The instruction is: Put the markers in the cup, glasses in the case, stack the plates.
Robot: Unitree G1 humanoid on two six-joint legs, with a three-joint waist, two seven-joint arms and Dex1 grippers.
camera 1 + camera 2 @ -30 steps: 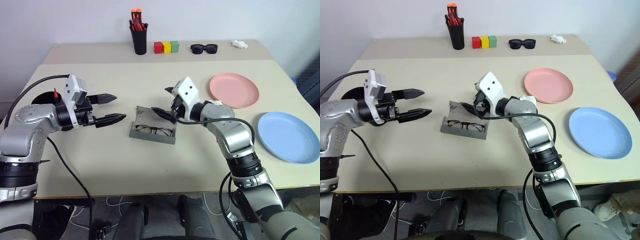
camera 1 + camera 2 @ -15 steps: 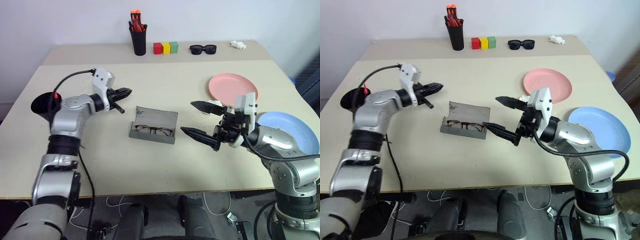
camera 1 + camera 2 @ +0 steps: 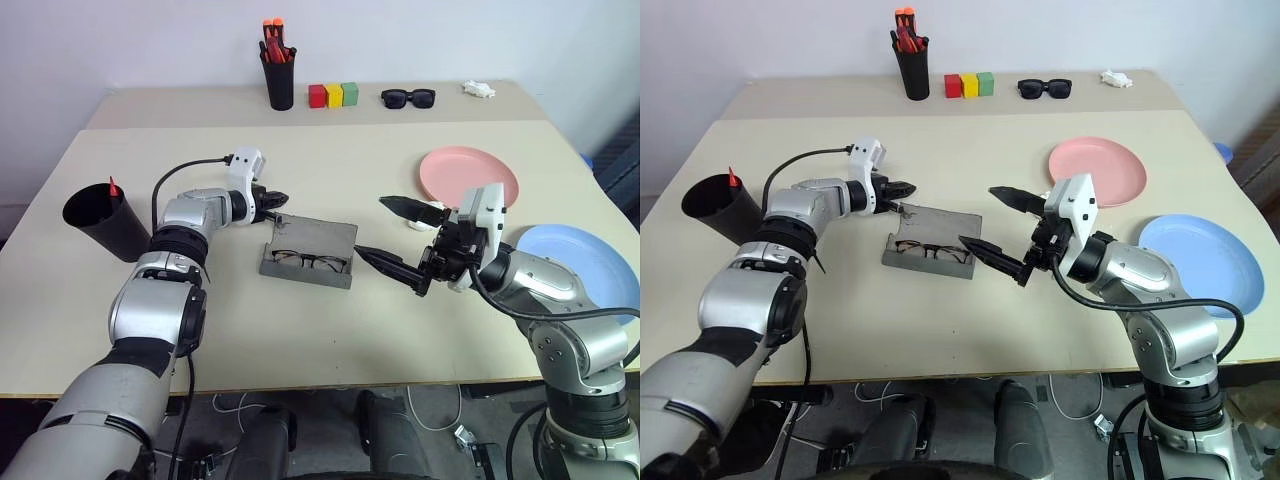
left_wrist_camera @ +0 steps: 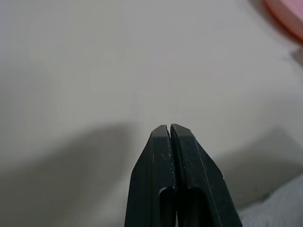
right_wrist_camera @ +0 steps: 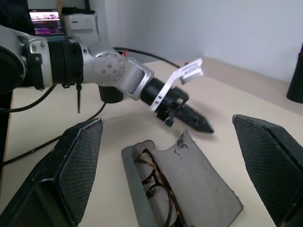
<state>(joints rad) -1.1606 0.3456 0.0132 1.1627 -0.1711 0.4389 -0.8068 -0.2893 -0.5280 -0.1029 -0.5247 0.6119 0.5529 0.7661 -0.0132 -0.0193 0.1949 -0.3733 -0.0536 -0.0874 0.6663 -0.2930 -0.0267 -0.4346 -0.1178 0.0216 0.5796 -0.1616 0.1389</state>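
2 things have changed in the last second, and both bear on the glasses step. Your left gripper was spread wide and hanging well short of the case; now its fingers are pressed flat together, pinching nothing, and the arm has reached in until the tip sits just behind the raised lid's far corner. Your right gripper, which was down at the case a second ago, has pulled back to the case's right side and hangs there with its jaws spread wide, empty.

That reads to me as a handover: the right arm has finished placing, and the left, shut to a point, is set up to push the lid down. The glasses already lie inside the open tray of the case, so you only need the lid closed. Watch that the push tips the lid over rather than sliding the whole case across the table.

Elsewhere, the cup stands at the table's left edge with 1 red marker tip showing above its rim; I cannot tell whether the second marker is inside. The pink plate and the blue plate lie apart on your right, not yet stacked.
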